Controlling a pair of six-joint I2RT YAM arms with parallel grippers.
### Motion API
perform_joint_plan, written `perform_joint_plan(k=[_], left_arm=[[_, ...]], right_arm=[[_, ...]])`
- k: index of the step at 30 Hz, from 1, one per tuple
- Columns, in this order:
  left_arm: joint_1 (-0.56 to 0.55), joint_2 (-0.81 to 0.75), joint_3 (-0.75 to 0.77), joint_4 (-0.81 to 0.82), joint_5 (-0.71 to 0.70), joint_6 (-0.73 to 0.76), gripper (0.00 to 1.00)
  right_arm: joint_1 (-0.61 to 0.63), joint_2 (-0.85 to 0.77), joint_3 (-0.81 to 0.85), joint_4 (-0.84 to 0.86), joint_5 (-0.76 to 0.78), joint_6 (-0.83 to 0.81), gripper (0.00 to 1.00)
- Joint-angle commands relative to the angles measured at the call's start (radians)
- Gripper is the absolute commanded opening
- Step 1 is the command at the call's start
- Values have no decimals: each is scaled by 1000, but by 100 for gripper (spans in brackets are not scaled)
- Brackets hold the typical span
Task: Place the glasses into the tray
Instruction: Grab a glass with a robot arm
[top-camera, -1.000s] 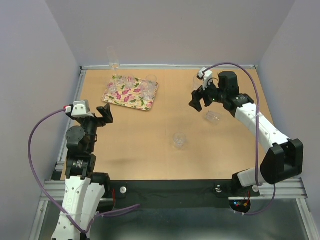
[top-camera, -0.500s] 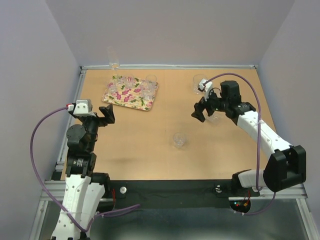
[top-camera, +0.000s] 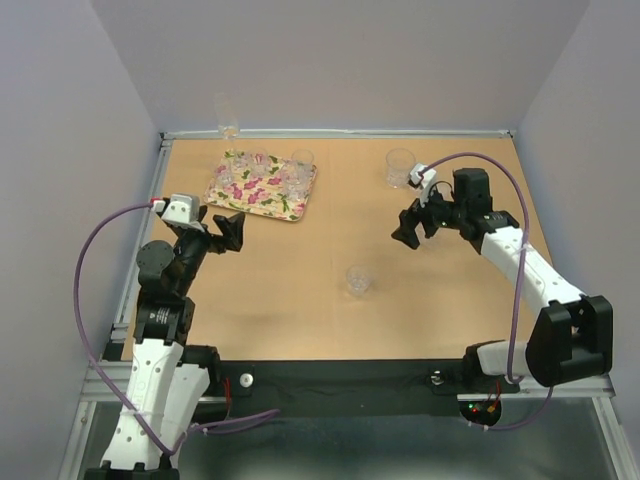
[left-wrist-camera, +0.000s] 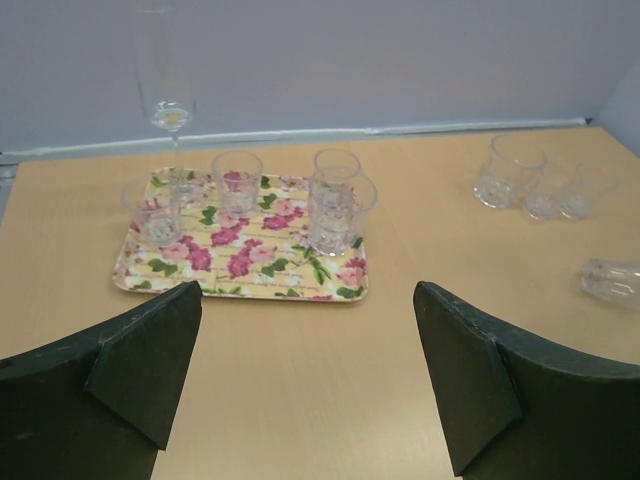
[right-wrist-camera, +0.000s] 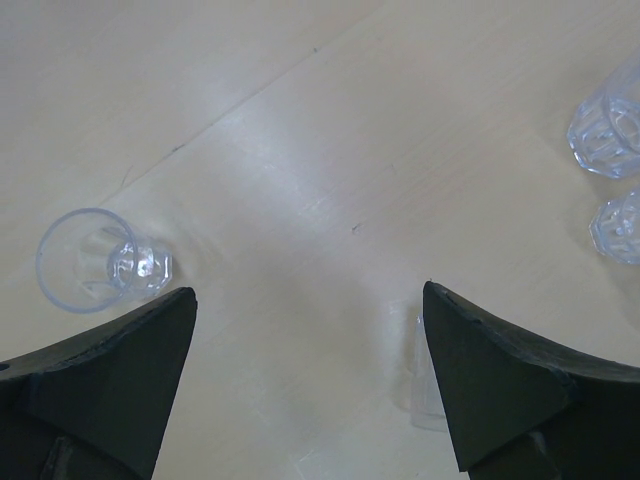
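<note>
Plainly, the glasses are light, hard, thin-walled and slick. Each one likely wants a gentle squeeze across its middle, or one finger inside the rim and one outside, and no jolt on setting down (clear glass also hides its own edges). At least four of them stand on the tray, which lies at the far left of the table, with a tall flute by its far edge. The others are loose on the right half: a big tumbler at the far right, a small glass near the middle, and a faint glass just inside one finger of the right gripper. That gripper hangs well above the table, spread wide with nothing between its pads. Whether the faint glass stands or lies I cannot tell. The left gripper is likewise wide open and empty, near the left edge, facing the tray from the near side.
</note>
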Motion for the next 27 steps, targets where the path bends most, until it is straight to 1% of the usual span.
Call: perform_joint_plan(k=[1,10,15,22,26,27], left_arm=[[-3,19,-11,73,131,9,98],[-28,64,-22,125,304,-34,98],[-74,100,-12,132,352,-75,98],[-175,130,-3,131,320,-166,97],[-253,146,14,103,257,-200,95],[-288,157,18,96,234,-206,94]], right_arm=[[-8,-38,-13,52,-49,-11,99],[-8,-52,-13,52,-61,-5,99],[-10,-66,-17,53,-63,-4,99],[-10,-72,-20,52,-81,-1,99],[-10,-73,-20,52,-84,-1,99],[-10,-75,-22,52,-84,-1,99]])
